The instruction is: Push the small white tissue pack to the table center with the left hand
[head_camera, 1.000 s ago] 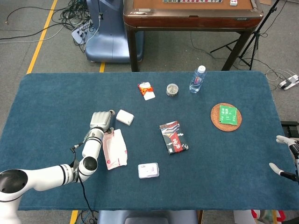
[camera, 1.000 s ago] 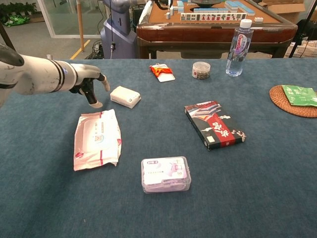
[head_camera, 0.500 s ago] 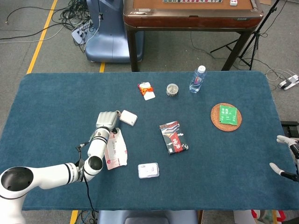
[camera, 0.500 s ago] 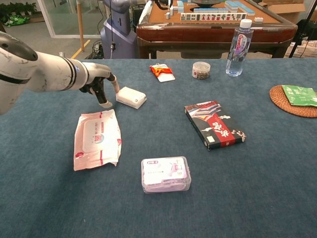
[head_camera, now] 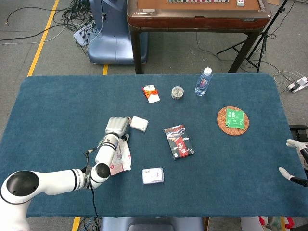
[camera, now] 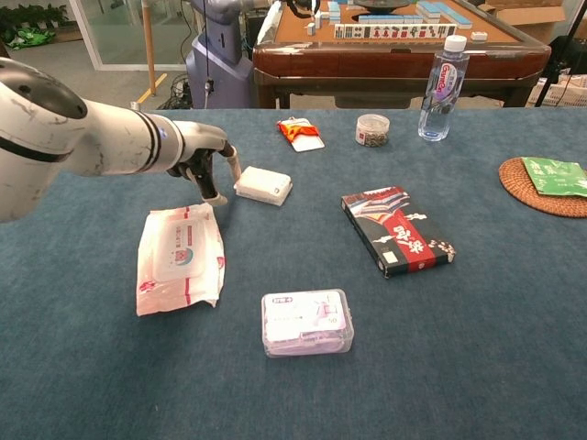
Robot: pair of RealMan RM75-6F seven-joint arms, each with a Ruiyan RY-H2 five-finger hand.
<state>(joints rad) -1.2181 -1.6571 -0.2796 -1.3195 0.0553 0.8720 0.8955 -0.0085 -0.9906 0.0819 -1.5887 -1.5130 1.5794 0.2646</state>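
Note:
The small white tissue pack (head_camera: 139, 123) (camera: 263, 185) lies flat on the blue table, left of the middle. My left hand (head_camera: 117, 127) (camera: 210, 162) is right beside its left end, fingers hanging down and touching that end, holding nothing. A black and red box (head_camera: 178, 141) (camera: 396, 229) lies to the pack's right. Only the fingertips of my right hand (head_camera: 294, 161) show at the table's right edge in the head view, spread apart and empty.
A pink-edged wet wipe pack (head_camera: 121, 158) (camera: 180, 255) lies under my left forearm. A clear plastic card box (head_camera: 153, 175) (camera: 307, 322) sits nearer the front. Further back are a red snack packet (head_camera: 150, 93), a small jar (head_camera: 177, 92), a water bottle (head_camera: 203, 82) and a coaster with a green sachet (head_camera: 233, 120).
My left hand has slid to the right across the table, pushing the white tissue pack along with it toward the middle. The right hand has stayed put.

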